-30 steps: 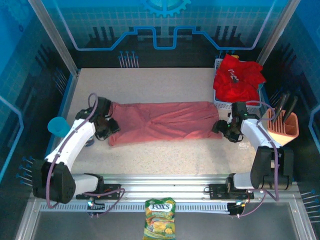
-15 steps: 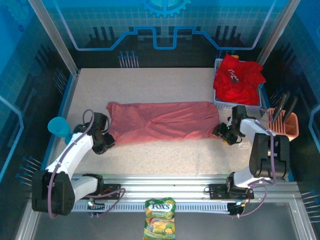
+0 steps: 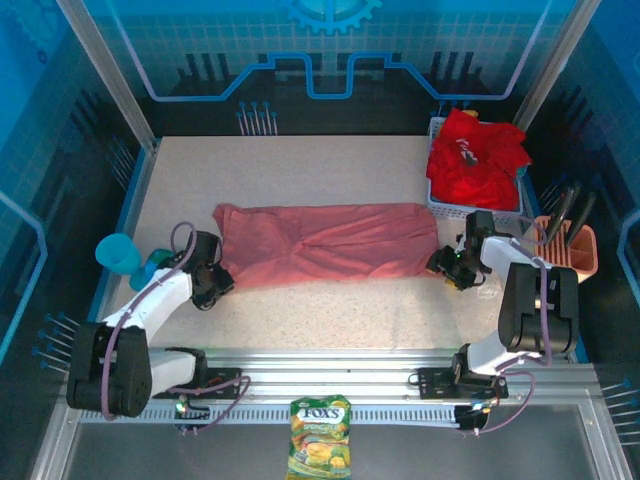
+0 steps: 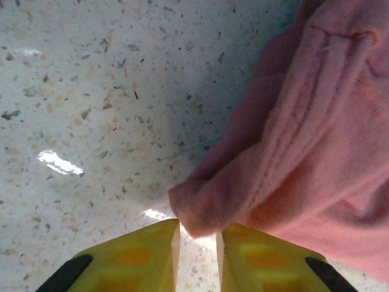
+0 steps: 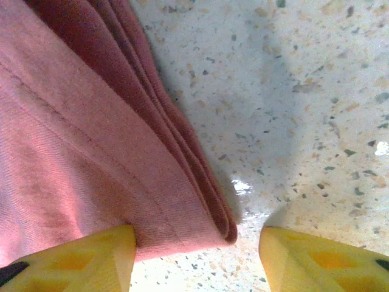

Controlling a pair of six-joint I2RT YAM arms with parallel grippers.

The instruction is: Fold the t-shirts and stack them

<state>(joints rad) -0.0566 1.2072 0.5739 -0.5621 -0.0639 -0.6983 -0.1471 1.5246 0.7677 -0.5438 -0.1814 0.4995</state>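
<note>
From above, your salmon-pink t-shirt (image 3: 325, 243) lay across mid-table, left gripper (image 3: 215, 285) and right gripper (image 3: 447, 265) at its 2 ends. Left wrist: fingers stood narrow at a corner; you couldn't tell if they pinched it. Right wrist: fingers spread wide around the folded edge.

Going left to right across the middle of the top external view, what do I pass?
teal cup → left gripper → salmon-pink t-shirt → right gripper → orange holder
</note>
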